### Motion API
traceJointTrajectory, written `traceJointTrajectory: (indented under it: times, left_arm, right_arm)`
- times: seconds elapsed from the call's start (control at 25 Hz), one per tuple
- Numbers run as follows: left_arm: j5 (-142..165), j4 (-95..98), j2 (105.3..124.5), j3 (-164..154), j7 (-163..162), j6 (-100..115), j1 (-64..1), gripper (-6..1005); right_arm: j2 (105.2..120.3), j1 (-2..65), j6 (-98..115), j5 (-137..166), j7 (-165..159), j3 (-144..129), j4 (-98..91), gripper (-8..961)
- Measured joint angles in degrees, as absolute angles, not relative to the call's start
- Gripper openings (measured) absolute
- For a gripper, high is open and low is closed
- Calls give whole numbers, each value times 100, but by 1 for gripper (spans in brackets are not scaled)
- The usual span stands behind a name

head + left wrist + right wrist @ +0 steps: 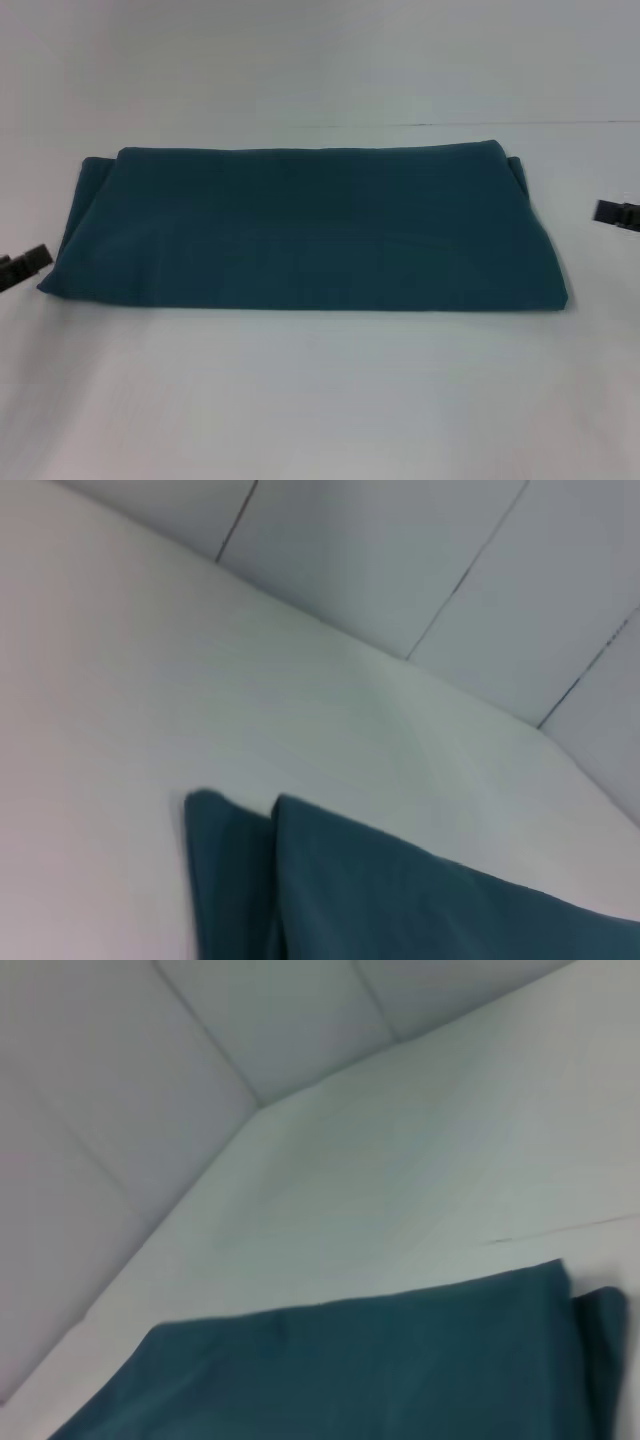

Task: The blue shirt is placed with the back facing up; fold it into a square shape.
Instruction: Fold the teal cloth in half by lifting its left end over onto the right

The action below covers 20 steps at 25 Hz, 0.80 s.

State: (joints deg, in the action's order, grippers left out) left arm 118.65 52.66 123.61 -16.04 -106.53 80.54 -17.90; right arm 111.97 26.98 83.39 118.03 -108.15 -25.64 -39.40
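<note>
Shirt: the blue shirt [305,228] lay flat on the white table [320,400], folded into a wide band, longer across than deep, with its plain side up and no lettering showing.
Shirt edges: the near edge ran straight; a lower layer of cloth stuck out past the top layer at both far corners of the shirt.
Left gripper: the left gripper [22,266] sat just beside the shirt's near left corner, apart from the cloth, only its dark tips in sight at the picture's border; whether its jaws stood wide or narrow could not be told.
Right gripper: the right gripper [617,214] sat off the shirt's right end, near it but with bare table between, holding nothing; the gap of its jaws could not be told either.
Left wrist view: a corner of the shirt [400,900] with a second layer peeking out beside it, on the table [200,680], panelled wall [420,550] behind.
Right wrist view: the shirt [350,1360] spread over the table [420,1160], one layer showing past the top fold at its end, the wall [130,1080] beyond.
</note>
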Motion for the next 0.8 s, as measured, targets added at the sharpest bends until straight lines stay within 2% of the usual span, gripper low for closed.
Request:
traceJointTrajectory:
  times: [0.04,0.24,0.44,0.8]
  left_arm:
    - [11872,5210,12357,-1618,-10749,8069,-1789,601]
    - [12165,5092,12334,-1662,-11306,8084,-1828,829]
    - [12469,4985,12332,-1682,-11651,7994,-1908,866]
    - [12643,4716,12292,-2222,-12044,7165,-2105,871]
  right_arm:
    - [11193,2745,8345,11816,-10819,-2628,-3939,615]
    - [11136,2944,8384,11819,-10878,-2848,-3932,766]
    - [11151,3089,8268,11819,-10885,-3017,-3928,918]
    - [11186,3205,8167,11818,-10889,-3109,-3928,917]
